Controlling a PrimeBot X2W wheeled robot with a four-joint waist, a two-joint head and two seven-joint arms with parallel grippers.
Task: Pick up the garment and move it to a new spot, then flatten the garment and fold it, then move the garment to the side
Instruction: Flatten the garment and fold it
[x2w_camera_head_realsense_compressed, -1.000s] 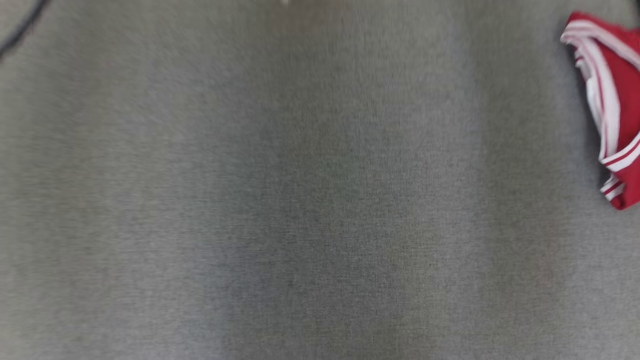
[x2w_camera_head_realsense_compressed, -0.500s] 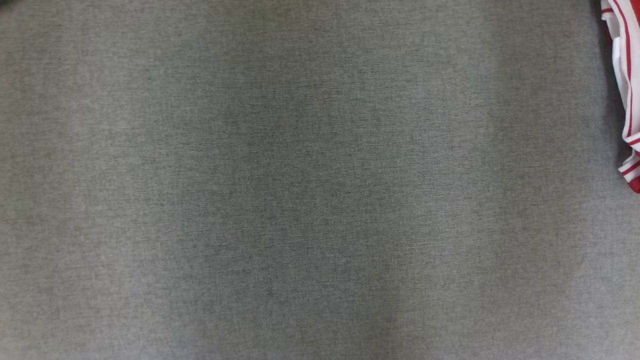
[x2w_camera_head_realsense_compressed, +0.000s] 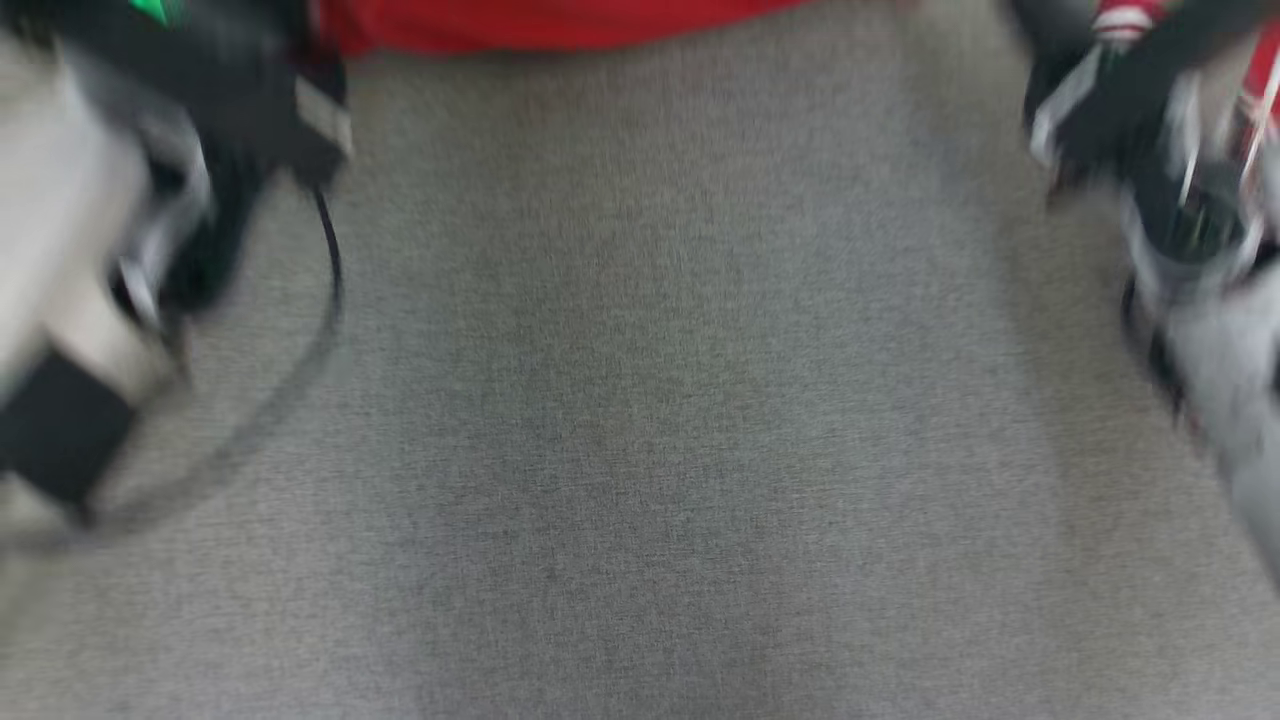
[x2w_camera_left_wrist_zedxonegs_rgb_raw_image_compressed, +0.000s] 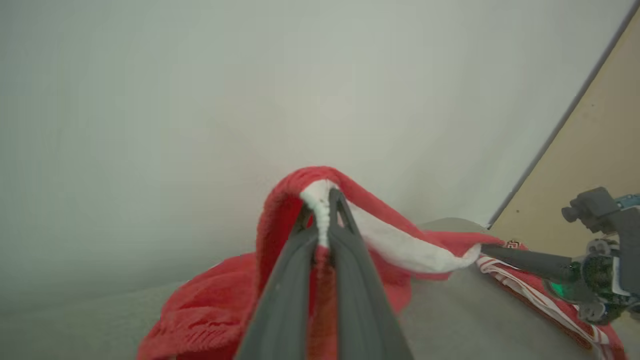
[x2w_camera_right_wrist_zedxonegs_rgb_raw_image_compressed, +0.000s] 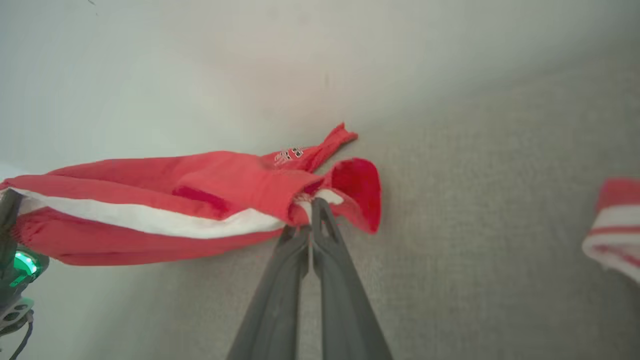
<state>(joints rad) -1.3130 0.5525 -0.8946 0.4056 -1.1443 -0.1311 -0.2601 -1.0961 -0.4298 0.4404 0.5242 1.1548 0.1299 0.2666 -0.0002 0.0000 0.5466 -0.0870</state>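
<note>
The red fleecy garment with a white band (x2w_camera_right_wrist_zedxonegs_rgb_raw_image_compressed: 150, 200) hangs stretched over the grey woven tabletop (x2w_camera_head_realsense_compressed: 640, 420), left gripper (x2w_camera_left_wrist_zedxonegs_rgb_raw_image_compressed: 324, 202) and right gripper (x2w_camera_right_wrist_zedxonegs_rgb_raw_image_compressed: 311, 207) each clenched on one end. Both grippers have just moved down with the cloth, bringing both arms into the head view: likely mid-carry

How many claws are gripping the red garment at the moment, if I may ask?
2. The left claw is shut on the red garment at one end of its white band, the right claw at the other.
</note>
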